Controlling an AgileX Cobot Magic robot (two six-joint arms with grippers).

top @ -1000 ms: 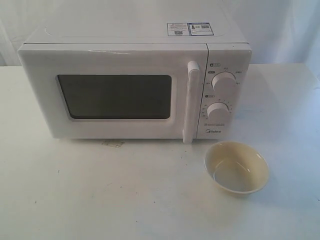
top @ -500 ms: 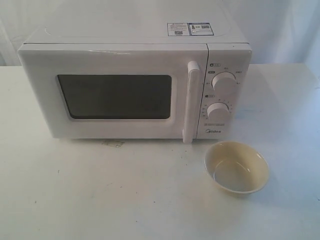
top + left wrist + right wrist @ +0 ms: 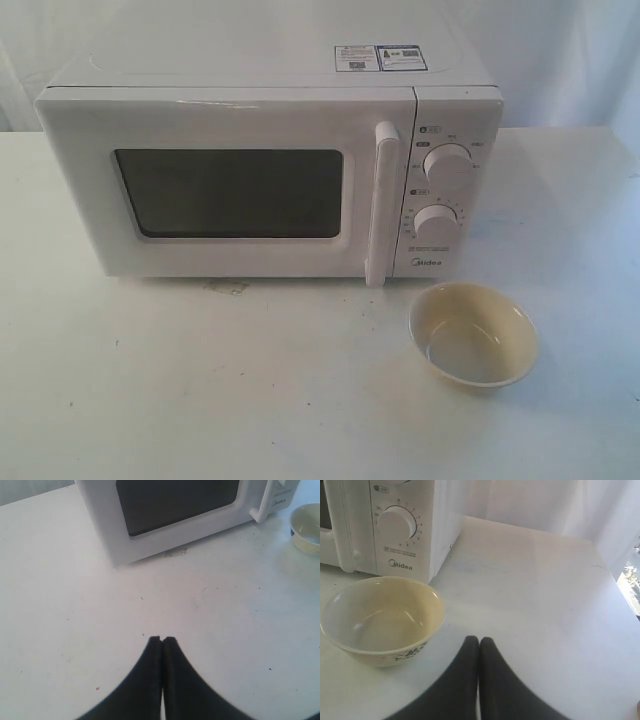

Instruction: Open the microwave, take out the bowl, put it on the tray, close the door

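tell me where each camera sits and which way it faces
Exterior: in front, slightly above the table, facing the microwave and the bowl; no arm shows.
Left wrist: over the table, facing the microwave's window; the shut left gripper shows.
Right wrist: over the table, facing the bowl and a knob; the shut right gripper shows.
Shared: all three see the microwave and bowl.

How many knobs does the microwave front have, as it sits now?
2. The upper knob and the lower knob are stacked one above the other on the microwave front, to the right of the door handle. None appears hidden.
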